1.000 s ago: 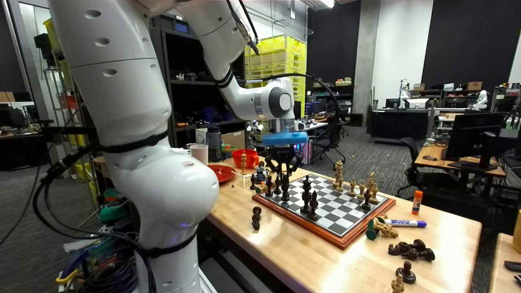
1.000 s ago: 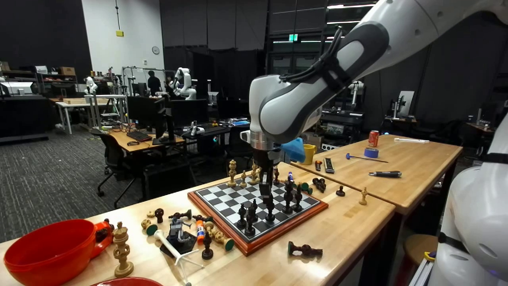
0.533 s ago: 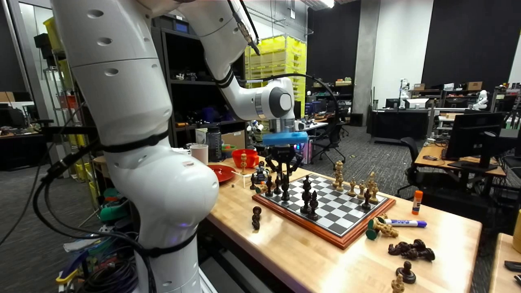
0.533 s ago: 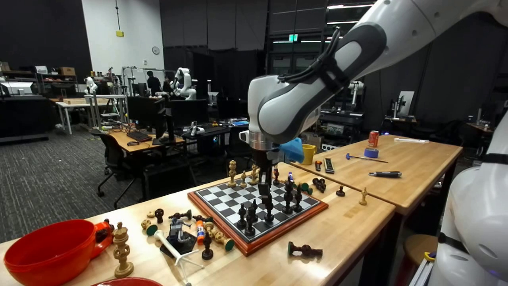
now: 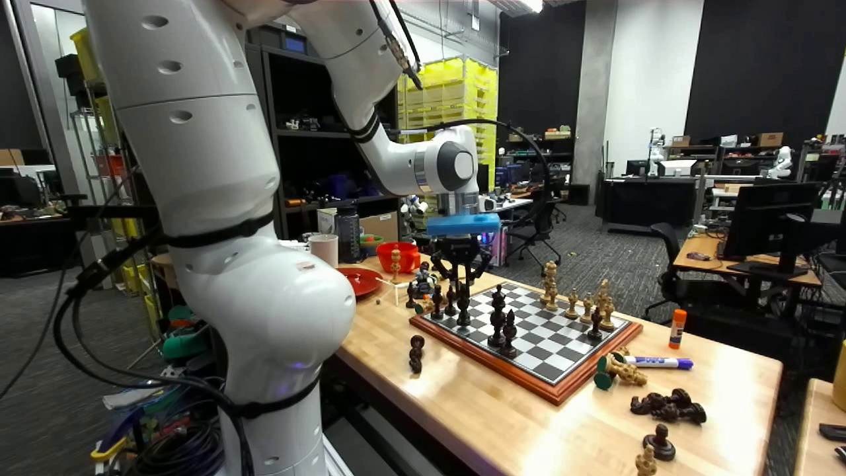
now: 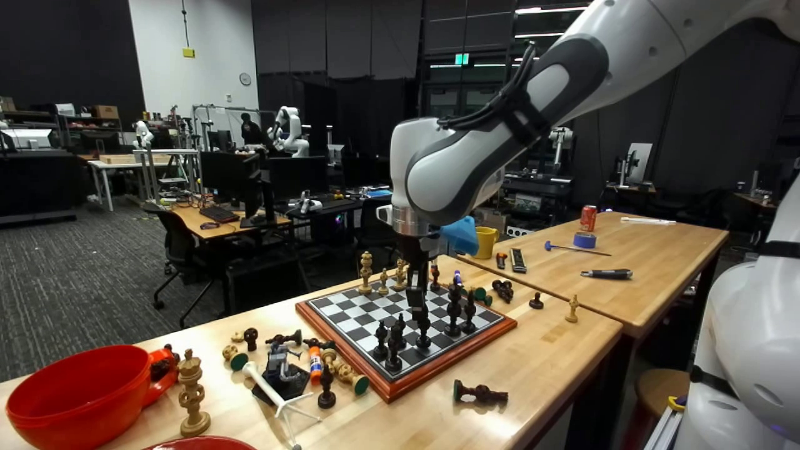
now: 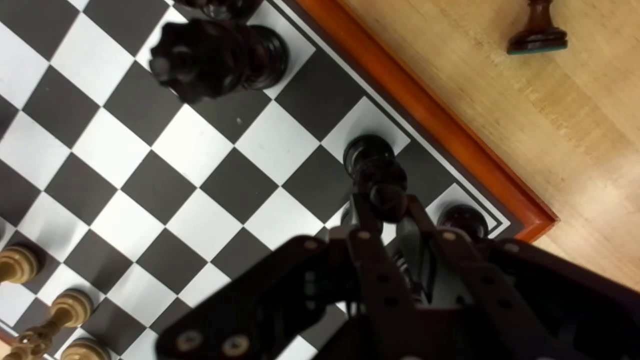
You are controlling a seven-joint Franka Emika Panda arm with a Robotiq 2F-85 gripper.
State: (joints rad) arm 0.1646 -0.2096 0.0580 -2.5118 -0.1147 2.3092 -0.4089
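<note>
- A chessboard (image 6: 353,315) framed in red-brown wood lies on a pale worktop (image 6: 550,369), with fallen pieces (image 6: 481,394) and a red bowl (image 6: 106,425) around it.
- Grey carpet (image 6: 94,269), an office chair (image 6: 175,240) and dark walls (image 6: 350,50) fill the room beyond; a second worktop (image 6: 656,256), just alongside, carries a can (image 6: 588,219).
- The pincer (image 7: 389,207) is clenched on the head of a dark piece (image 7: 380,172), upright near the chessboard's edge.
- Compared with a second ago, pincer and dark piece sit practically unmoved; a person (image 6: 251,131) in the background has moved sideways.
</note>
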